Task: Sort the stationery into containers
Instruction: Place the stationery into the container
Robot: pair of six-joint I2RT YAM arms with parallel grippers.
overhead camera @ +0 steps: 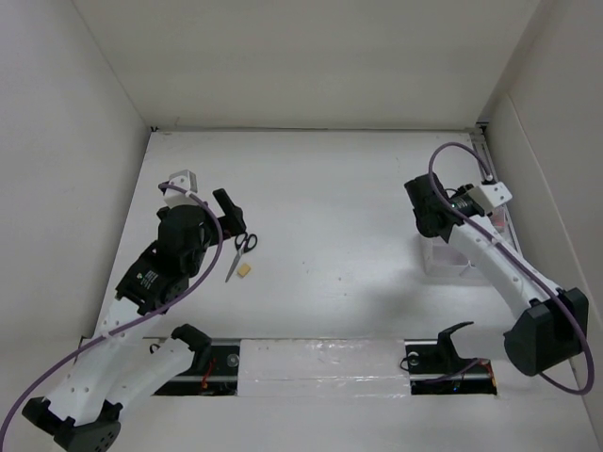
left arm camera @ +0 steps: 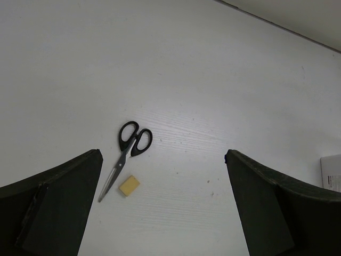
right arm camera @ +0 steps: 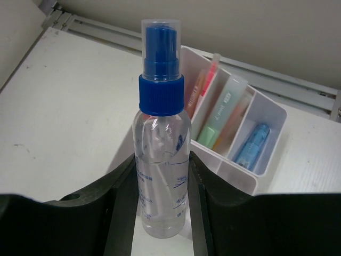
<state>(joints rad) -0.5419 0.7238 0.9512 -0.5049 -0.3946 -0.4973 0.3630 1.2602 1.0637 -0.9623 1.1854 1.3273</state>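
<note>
My right gripper [right arm camera: 161,213] is shut on the blue-capped clear spray bottle [right arm camera: 161,154], held upright just in front of the translucent white organiser [right arm camera: 242,173]. Its compartments hold thin orange-red pens [right arm camera: 205,85], a green marker [right arm camera: 219,117], an orange marker beside it, and a blue marker [right arm camera: 251,146]. My left gripper [left arm camera: 162,213] is open and empty above the table. The black-handled scissors [left arm camera: 127,152] and the small yellow eraser [left arm camera: 129,185] lie just ahead of its left finger. In the top view the scissors [overhead camera: 242,250] and eraser [overhead camera: 245,270] lie right of the left gripper [overhead camera: 224,215].
The organiser [overhead camera: 452,262] stands at the right of the table, under my right gripper [overhead camera: 426,215]. White walls close the table at the back and both sides. A rail with the arm bases runs along the near edge [overhead camera: 320,363].
</note>
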